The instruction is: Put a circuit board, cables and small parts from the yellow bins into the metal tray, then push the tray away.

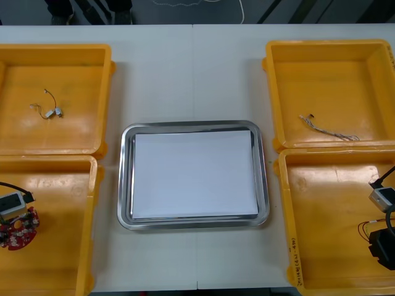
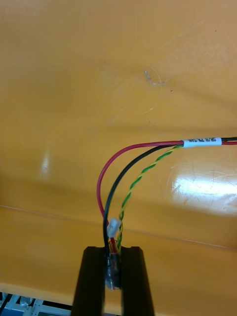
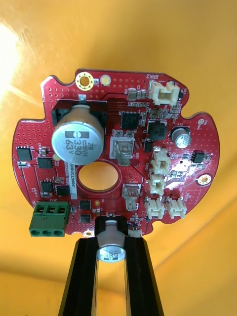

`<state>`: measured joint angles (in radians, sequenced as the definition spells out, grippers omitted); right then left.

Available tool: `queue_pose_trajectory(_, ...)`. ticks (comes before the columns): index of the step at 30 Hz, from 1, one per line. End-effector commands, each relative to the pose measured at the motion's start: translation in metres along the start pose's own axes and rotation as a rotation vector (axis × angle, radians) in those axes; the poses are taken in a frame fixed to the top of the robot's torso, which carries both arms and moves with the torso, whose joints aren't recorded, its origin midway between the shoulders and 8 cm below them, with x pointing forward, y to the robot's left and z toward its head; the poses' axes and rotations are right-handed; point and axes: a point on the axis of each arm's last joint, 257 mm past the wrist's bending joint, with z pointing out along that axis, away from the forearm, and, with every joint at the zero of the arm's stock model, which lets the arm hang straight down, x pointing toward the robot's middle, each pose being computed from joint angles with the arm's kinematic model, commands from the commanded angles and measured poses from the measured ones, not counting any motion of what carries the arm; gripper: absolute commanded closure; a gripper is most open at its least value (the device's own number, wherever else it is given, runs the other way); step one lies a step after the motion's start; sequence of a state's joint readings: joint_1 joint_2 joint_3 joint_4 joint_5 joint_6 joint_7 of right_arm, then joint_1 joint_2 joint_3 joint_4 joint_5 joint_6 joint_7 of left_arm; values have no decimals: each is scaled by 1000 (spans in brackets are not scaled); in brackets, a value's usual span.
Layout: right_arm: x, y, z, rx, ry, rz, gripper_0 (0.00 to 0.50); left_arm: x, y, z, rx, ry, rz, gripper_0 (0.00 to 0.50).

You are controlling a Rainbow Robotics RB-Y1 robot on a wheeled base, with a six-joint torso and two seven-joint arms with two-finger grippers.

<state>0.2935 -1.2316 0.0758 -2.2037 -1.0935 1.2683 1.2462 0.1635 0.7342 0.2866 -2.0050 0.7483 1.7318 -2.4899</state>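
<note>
As a round red circuit board is clamped by the left gripper, thin cables are pinched by the right gripper across the metal tray

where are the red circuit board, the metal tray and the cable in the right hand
red circuit board (image 3: 122,148): left wrist view, silver part near its middle
metal tray (image 1: 125,179): front view, left rim
cable (image 2: 202,142): right wrist view, white label on its wires
</note>
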Motion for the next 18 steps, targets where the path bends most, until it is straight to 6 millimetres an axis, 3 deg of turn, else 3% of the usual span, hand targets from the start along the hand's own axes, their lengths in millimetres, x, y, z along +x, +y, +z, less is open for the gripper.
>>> queue_pose_trajectory(1,-7,0,-5,5,-29,24,254,2,-16,10,13,17,-117,500)
queue_pose_trajectory(7,-14,2,-5,-6,-55,26,9,-1,-21,18,8,19,-146,500)
queue_pose_trajectory(12,-25,-2,-10,9,-87,3,0,0,-21,21,0,25,-157,499)
queue_pose_trajectory(18,-42,-15,-25,76,-130,-139,0,0,-23,25,-6,32,-170,389)
